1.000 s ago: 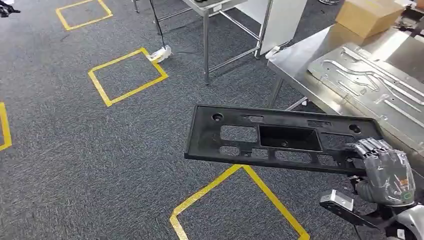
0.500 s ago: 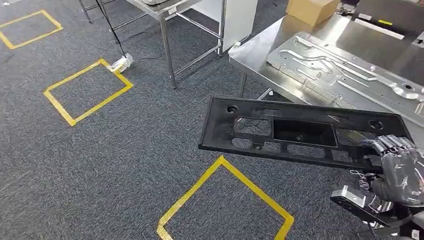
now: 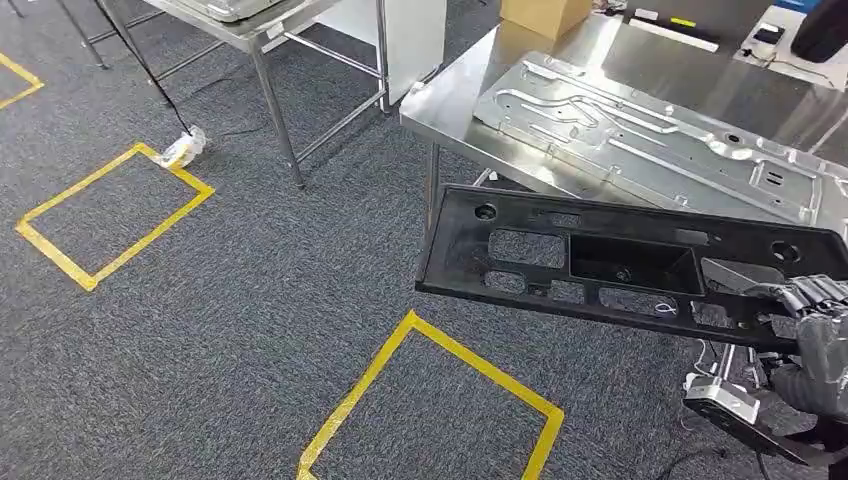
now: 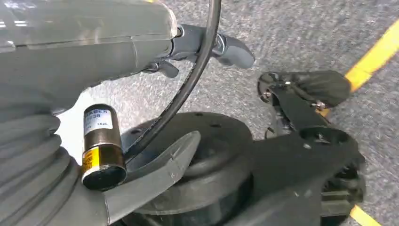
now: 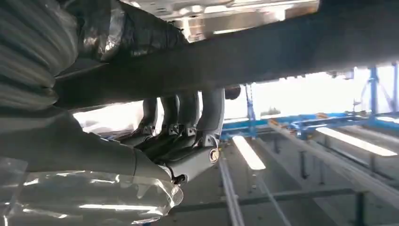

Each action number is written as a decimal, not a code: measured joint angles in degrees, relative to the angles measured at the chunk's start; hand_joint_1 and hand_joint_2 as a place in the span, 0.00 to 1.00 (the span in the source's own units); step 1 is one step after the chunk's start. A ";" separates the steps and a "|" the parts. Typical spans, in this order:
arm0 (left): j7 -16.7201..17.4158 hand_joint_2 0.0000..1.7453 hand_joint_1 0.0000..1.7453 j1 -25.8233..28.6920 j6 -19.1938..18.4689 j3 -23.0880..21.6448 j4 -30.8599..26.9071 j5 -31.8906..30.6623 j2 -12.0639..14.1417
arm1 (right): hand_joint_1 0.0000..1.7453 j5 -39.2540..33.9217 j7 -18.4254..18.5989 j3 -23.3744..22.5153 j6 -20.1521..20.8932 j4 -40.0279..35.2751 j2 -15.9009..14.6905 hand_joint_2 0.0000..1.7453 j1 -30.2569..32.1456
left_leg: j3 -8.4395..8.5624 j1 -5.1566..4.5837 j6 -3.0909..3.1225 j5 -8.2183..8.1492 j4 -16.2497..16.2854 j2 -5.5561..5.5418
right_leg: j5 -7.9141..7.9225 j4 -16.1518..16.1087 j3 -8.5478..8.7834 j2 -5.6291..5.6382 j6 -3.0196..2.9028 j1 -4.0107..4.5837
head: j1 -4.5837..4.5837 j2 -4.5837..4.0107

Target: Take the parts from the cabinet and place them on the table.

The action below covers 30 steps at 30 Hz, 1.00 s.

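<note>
The steel counter (image 3: 460, 110) stood at two o'clock, carrying a stamped metal panel (image 3: 640, 130). Just before its near edge, the black part (image 3: 600, 262) hung level, grasped by the right hand (image 3: 815, 335). Left hand (image 4: 141, 52): cannot tell.

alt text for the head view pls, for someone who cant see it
The robot's right hand holds a long black plastic panel with cutouts by one end, level above grey carpet marked with yellow tape squares. Beyond it stands a steel table carrying a stamped metal sheet.
</note>
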 joint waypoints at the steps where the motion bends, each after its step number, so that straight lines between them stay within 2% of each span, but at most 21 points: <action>1: -0.04 1.00 0.00 -0.16 0.04 0.00 0.00 -0.02 0.00 | 1.00 0.00 0.00 -0.09 0.18 0.00 0.00 1.00 -0.05 | 0.25 0.04 -0.26 -0.14 -0.13 0.62 | -0.12 0.15 -0.14 0.64 -0.30 0.13 | 0.00 0.00; 2: -0.13 1.00 0.00 -0.32 0.04 0.00 0.00 -0.02 0.04 | 1.00 0.00 0.00 -0.18 0.52 0.02 -0.07 1.00 -0.18 | 0.55 -0.07 -0.63 -0.36 -0.10 1.31 | 0.01 -0.07 -0.11 1.38 -0.69 0.06 | -0.02 0.00; 3: -0.17 1.00 0.00 -0.50 0.04 0.00 -0.04 -0.02 0.09 | 1.00 0.04 0.00 -0.20 0.81 0.00 -0.17 1.00 -0.29 | 0.38 0.29 -1.07 -1.08 0.51 -0.18 | 0.21 -0.40 0.28 1.85 -1.16 -0.62 | 0.02 0.00; 4: -0.17 1.00 0.00 -0.40 0.04 0.00 -0.04 0.00 0.11 | 1.00 0.07 0.09 -0.24 1.01 0.02 -0.33 1.00 -0.83 | -0.37 0.38 -1.15 -2.56 2.65 -2.98 | 0.18 -0.42 0.29 2.43 -1.51 -0.59 | -0.02 0.00; 5: -0.18 1.00 0.00 -0.40 -0.02 0.00 -0.04 -0.02 0.11 | 1.00 0.13 0.11 -0.24 1.11 0.09 -0.35 1.00 -1.42 | -2.20 0.46 -1.16 -4.74 6.50 -4.36 | 0.20 -0.39 0.24 2.88 -1.82 -0.54 | -0.11 0.00; 7: -0.15 1.00 0.00 -0.40 -0.02 0.00 -0.04 0.00 0.13 | 1.00 0.13 0.24 -0.24 1.20 0.13 -0.35 1.00 -1.89 | -7.16 0.47 -1.27 -8.80 16.32 -5.49 | 0.09 -0.36 0.25 4.20 -2.03 -0.35 | -0.09 0.00; 8: -0.15 1.00 0.00 -0.29 0.00 0.02 -0.04 0.02 0.15 | 1.00 0.13 0.26 -0.24 1.25 0.15 -0.35 1.00 -2.02 | -8.72 0.46 -1.23 -8.97 18.99 -5.57 | 0.07 -0.30 0.32 4.94 -2.06 -0.24 | -0.09 0.00; 9: -0.11 1.00 0.00 -0.21 0.00 0.02 -0.04 0.00 0.22 | 1.00 0.13 0.28 -0.24 1.29 0.24 -0.35 1.00 -2.10 | -8.92 0.46 -1.11 -7.69 18.69 -5.63 | 0.01 -0.22 0.41 5.73 -2.11 -0.21 | -0.09 0.00; 11: -0.04 1.00 0.00 -0.08 0.00 0.04 -0.04 0.00 0.24 | 1.00 0.13 0.28 -0.24 1.40 0.31 -0.35 1.00 -2.16 | -6.54 0.47 -0.79 -2.54 11.85 -6.03 | -0.24 0.15 0.49 7.33 -2.07 -0.22 | -0.09 0.00; 12: 0.09 1.00 0.00 -0.06 0.00 0.04 -0.04 0.00 0.26 | 1.00 0.13 0.28 -0.22 1.44 0.31 -0.35 1.00 -2.19 | -4.61 0.50 -0.55 0.43 6.84 -6.99 | -0.41 0.44 0.45 8.11 -1.89 -0.29 | -0.09 0.00; 13: 0.11 1.00 0.00 0.05 0.00 0.04 -0.04 0.00 0.28 | 1.00 0.22 0.35 -0.22 1.49 0.37 -0.33 1.00 -2.33 | -3.63 0.56 -0.25 1.42 3.46 -9.92 | -0.63 0.76 0.12 8.71 -1.62 -0.39 | -0.07 0.00; 14: 0.24 1.00 0.00 0.10 -0.02 0.02 -0.04 0.00 0.26 | 1.00 0.55 0.66 -0.18 1.62 0.55 -0.33 1.00 -2.96 | -2.99 0.91 -0.16 0.82 2.00 -10.68 | -0.85 1.46 -0.47 9.60 -1.19 0.03 | 0.02 0.00; 16: 0.37 1.00 0.00 -0.15 -0.09 0.02 -0.04 0.00 0.24 | 1.00 1.66 2.12 -0.09 2.03 0.98 -0.28 1.00 -3.46 | -3.35 0.34 0.14 0.88 2.38 -9.77 | -0.54 1.28 -0.81 10.36 -0.52 -0.58 | -0.02 0.00; 17: 0.46 1.00 0.00 -0.35 -0.09 0.02 -0.04 0.00 0.22 | 1.00 2.03 3.13 -0.09 2.41 1.44 -0.26 1.00 -3.49 | -3.07 0.28 0.61 1.00 2.21 -9.31 | -0.37 0.91 -0.79 10.75 0.00 -0.68 | -0.09 0.00; 18: 0.55 1.00 0.00 -0.46 -0.07 0.02 -0.04 0.00 0.02 | 1.00 2.23 4.22 -0.09 2.91 1.93 -0.28 1.00 -3.54 | -2.69 0.88 1.35 1.55 1.30 -8.78 | -0.49 0.99 -0.80 10.65 0.25 -0.69 | -0.02 0.00; 19: 0.55 1.00 0.00 -0.36 -0.04 0.02 -0.04 0.00 0.18 | 1.00 2.23 5.01 -0.09 3.28 2.56 -0.17 1.00 -3.90 | -2.72 0.53 1.29 1.52 1.11 -8.53 | -0.97 1.76 -0.69 6.88 0.50 -0.34 | 0.13 0.00; 20: 0.52 1.00 0.00 -0.18 -0.02 0.02 -0.04 0.02 0.00 | 1.00 2.23 5.35 -0.07 3.80 2.95 -0.35 1.00 -4.77 | -2.76 0.31 0.70 1.07 1.35 -8.77 | 0.43 0.34 -0.33 6.31 -0.64 -0.08 | 0.15 0.00; 21: 0.52 1.00 0.00 -0.24 0.04 0.04 -0.04 0.09 -0.07 | 1.00 2.19 5.73 0.00 4.13 3.15 -0.31 1.00 -5.20 | -2.84 0.17 0.77 1.05 1.40 -8.50 | -0.67 0.55 -0.08 6.48 -1.41 -0.09 | 0.11 0.00; 22: 0.52 1.00 0.00 -0.21 0.09 0.04 -0.04 0.06 -0.11 | 1.00 2.14 6.05 0.06 4.33 3.52 -0.33 1.00 -5.12 | -2.38 0.02 0.92 1.04 1.46 -8.28 | 0.02 0.39 -0.05 6.53 -1.27 -0.11 | 0.20 0.00; 24: 0.52 1.00 0.00 -0.26 0.09 0.04 -0.04 0.06 -0.11 | 1.00 2.08 6.18 0.09 4.63 4.11 -0.35 1.00 -5.38 | -2.41 -0.04 1.16 1.13 1.52 -8.25 | 0.10 0.14 0.01 6.49 -0.86 -0.17 | 0.22 0.00; 30: 0.35 1.00 0.00 -0.23 0.00 0.07 -0.04 0.09 -0.13 | 1.00 2.03 6.86 0.44 5.86 5.42 -0.44 1.00 -6.95 | -2.40 -0.11 1.26 1.10 1.53 -8.26 | 0.15 -0.01 0.07 6.46 -0.70 -0.21 | 0.17 0.00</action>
